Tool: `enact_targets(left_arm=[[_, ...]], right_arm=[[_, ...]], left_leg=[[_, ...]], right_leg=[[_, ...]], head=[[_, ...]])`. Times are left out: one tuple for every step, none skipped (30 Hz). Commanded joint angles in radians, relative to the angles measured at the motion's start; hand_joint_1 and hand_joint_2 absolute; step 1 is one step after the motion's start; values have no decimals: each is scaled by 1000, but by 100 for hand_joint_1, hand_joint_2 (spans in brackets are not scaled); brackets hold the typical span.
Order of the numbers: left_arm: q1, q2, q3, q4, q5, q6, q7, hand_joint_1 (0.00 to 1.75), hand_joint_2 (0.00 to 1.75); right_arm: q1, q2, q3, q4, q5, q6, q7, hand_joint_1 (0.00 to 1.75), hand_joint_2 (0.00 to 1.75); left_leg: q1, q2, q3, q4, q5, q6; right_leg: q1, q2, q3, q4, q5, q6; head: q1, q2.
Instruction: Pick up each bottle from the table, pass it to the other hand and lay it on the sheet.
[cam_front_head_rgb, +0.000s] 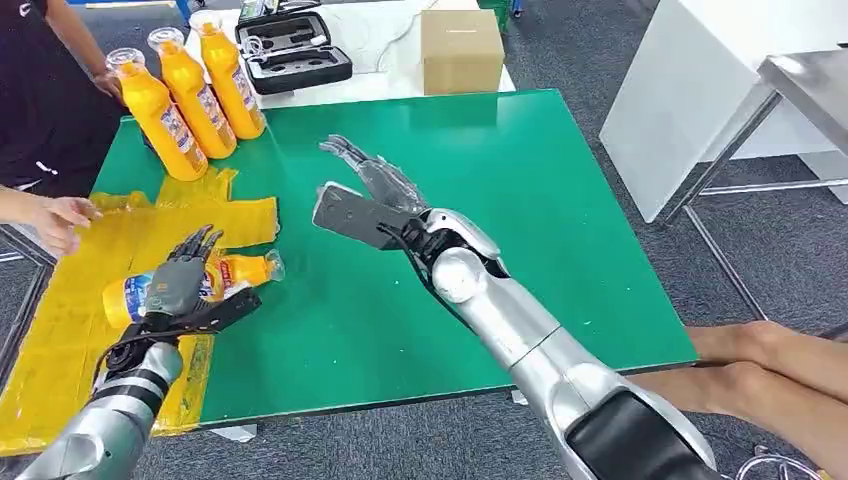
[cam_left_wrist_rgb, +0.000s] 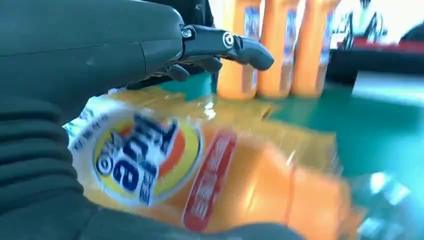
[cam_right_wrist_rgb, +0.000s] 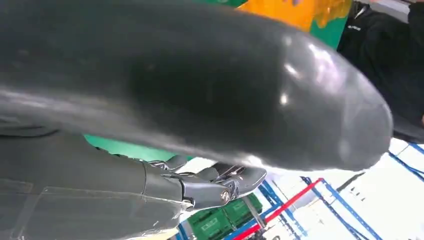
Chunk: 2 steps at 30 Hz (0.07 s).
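Head view takes in the green table (cam_front_head_rgb: 560, 230) first, with a yellow sheet (cam_front_head_rgb: 70, 320) spread over its near left corner. Three upright orange bottles (cam_front_head_rgb: 195, 95) stand in a row at the far left of the table, near a person's arm. A fourth bottle (cam_front_head_rgb: 240, 272) lies on its side on the sheet, cap toward the middle of the table. The left hand (cam_front_head_rgb: 185, 280) hovers over this bottle's labelled body, fingers open and not gripping it. The right hand (cam_front_head_rgb: 365, 185) hovers over bare table, fingers apart and holding nothing. A person's hand (cam_front_head_rgb: 60, 218) rests at the sheet's far left edge.

Left wrist view shows the bottle's label (cam_left_wrist_rgb: 145, 157) close under the palm. Full of liquid, it is probably fairly heavy, with smooth, slippery plastic likely to roll. The labelled mid-body looks the safest place to grasp.
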Motion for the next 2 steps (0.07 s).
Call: enact_targets(left_arm=[[80, -114, 114, -554, 482, -119, -148, 0, 0], [81, -113, 111, -561, 480, -123, -139, 0, 0]], right_arm=[[-21, -14, 26, 68, 9, -7, -2, 0, 0], [-21, -14, 26, 69, 9, -7, -2, 0, 0]], left_leg=[[2, -5, 3, 3, -4, 0], [2, -3, 1, 2, -3, 0]], right_leg=[[2, -5, 5, 1, -5, -1], [2, -4, 3, 0, -3, -1]], head=[[0, 0], [0, 0]])
